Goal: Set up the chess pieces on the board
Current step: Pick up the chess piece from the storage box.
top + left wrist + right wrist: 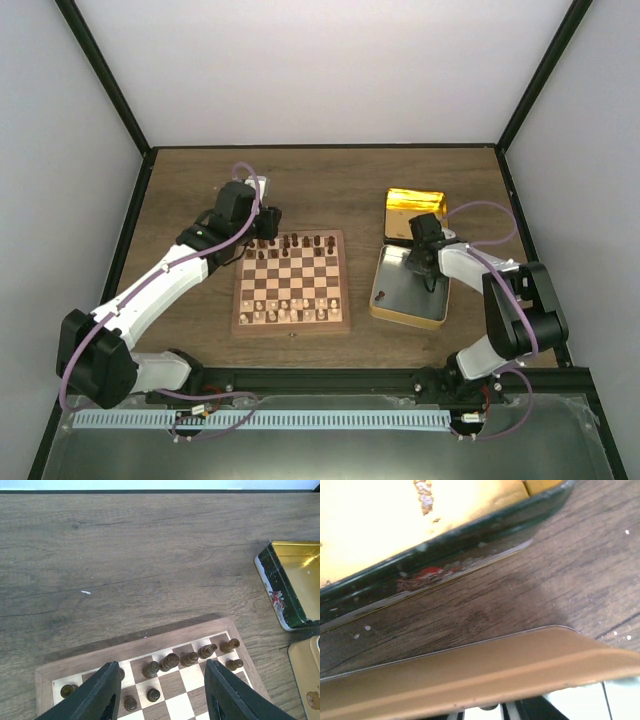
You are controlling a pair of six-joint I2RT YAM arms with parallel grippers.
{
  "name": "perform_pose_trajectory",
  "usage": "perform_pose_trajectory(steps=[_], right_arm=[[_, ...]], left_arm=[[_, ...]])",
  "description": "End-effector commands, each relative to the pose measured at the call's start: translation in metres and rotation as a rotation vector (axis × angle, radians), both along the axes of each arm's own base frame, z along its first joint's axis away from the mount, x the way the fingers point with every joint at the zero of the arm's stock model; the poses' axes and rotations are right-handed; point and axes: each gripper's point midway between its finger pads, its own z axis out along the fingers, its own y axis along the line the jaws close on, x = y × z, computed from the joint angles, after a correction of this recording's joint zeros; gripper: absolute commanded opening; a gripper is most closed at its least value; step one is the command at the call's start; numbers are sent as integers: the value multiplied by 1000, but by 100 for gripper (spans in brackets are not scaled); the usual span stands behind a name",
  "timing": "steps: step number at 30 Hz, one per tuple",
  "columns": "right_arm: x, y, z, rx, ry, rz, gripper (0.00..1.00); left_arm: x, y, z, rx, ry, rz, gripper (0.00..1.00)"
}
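Our left fingers (100,695) stand apart and empty over the chessboard (292,326), at its far-left corner, probably to tidy the dark chessmen (296,243) lining its far rows. Right of the chessboard, our right fingers (421,262) hang over the tin lid (408,295), and we cannot tell their state. The wood-grain surface (330,190) sits between white walls.

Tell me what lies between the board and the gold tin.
Only bare tabletop: the left wrist view shows plain wood grain between the board at its far corner and the gold tin.

White arms (150,288), black joints (95,365), purple cables (243,165)
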Motion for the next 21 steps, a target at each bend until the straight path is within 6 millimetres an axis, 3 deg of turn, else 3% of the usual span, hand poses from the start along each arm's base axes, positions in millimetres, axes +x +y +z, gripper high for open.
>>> perform_pose_trajectory(steps=[1, 5, 11, 16, 21], right_arm=[[2, 1, -3, 17, 5, 15, 14], [-3, 8, 4, 61, 3, 36, 5], [-12, 38, 35, 210, 16, 150, 4], [-24, 75, 74, 415, 9, 259, 4], [-34, 140, 99, 585, 30, 440, 4]], left_arm=[[0, 2, 6, -12, -26, 7, 48], [0, 2, 8, -20, -28, 8, 48], [0, 4, 15, -30, -50, 21, 48], [-3, 8, 21, -47, -69, 37, 49], [-7, 9, 24, -79, -81, 46, 49]])
